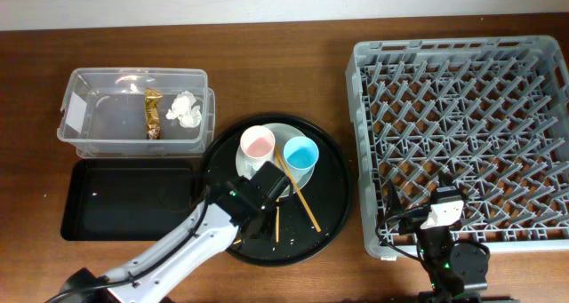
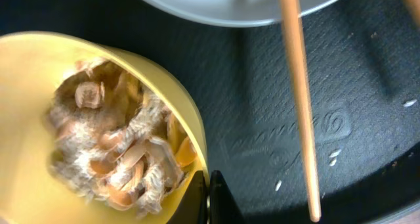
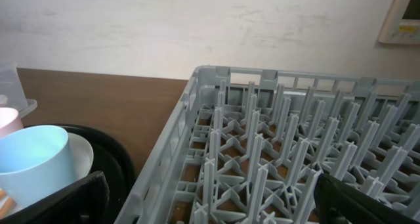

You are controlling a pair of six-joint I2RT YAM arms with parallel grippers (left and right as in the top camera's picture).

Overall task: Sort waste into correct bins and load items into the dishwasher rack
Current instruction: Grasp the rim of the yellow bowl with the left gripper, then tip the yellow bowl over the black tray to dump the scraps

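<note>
Left gripper [image 2: 206, 199]: jaws are seen pinched shut on the rim of the yellow bowl [image 2: 26, 152], one finger on each side of the wall. The bowl is filled with brownish food scraps [image 2: 111, 145] and is placed over the round black tray [image 2: 262, 132]; whether it rests on it or is lifted cannot be told. One of the chopsticks [image 2: 298, 99] is seen just right of the jaws, its far end crossing the plate [image 2: 243, 4].

From overhead the bowl is hidden under the left gripper, at the near side of the round tray, just in front of the plate carrying the pink cup [image 1: 257, 144] and blue cup [image 1: 300, 152]. The snack wrapper [image 1: 153, 114] and napkin [image 1: 185, 108] are found inside the clear tub [image 1: 76, 116]; the black rectangular tray [image 1: 124, 201] is set just in front of it.

Right gripper [image 3: 210, 184]: jaws spread wide, nothing held, parked at the near-left corner of the dishwasher rack [image 3: 295, 119], well apart from the bowl
</note>
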